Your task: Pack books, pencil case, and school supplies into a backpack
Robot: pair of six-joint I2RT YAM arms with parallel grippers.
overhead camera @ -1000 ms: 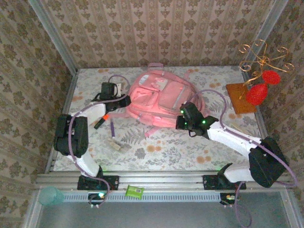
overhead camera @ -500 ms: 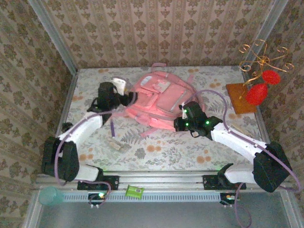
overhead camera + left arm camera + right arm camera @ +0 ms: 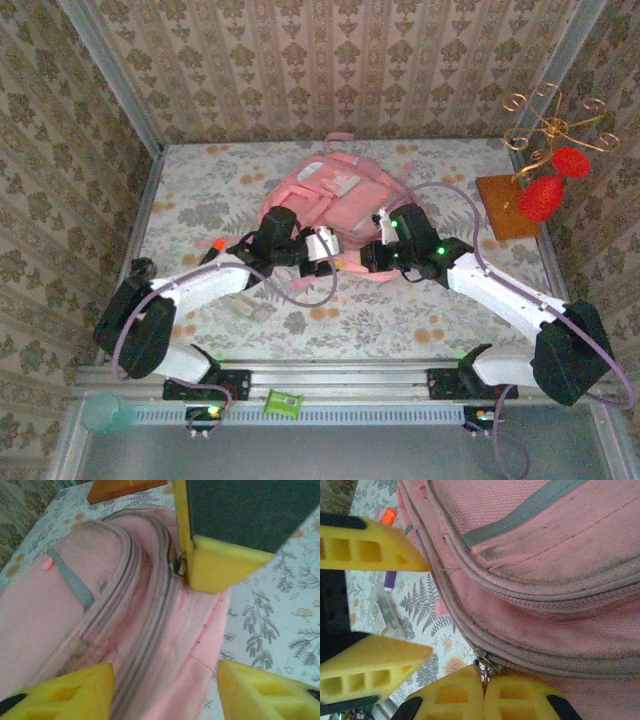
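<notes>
Where the backpack (image 3: 335, 195) lies mid-frame from above, left gripper (image 3: 335, 255) and right gripper (image 3: 366, 261) meet at its lower edge. Left wrist: jaws wide, astride the seam. Right wrist: closed, pinching the zip pull (image 3: 484, 669); best to brace the fabric and draw steadily.

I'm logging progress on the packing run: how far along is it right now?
Done: nothing looks packed; the backpack looks zipped shut. In hand: the right tool is closed on a zip pull at the bag's near edge, and the open left tool straddles the fabric beside it, probably to brace it. Left: open the bag and load the orange-capped marker and purple pen lying on the table.
</notes>
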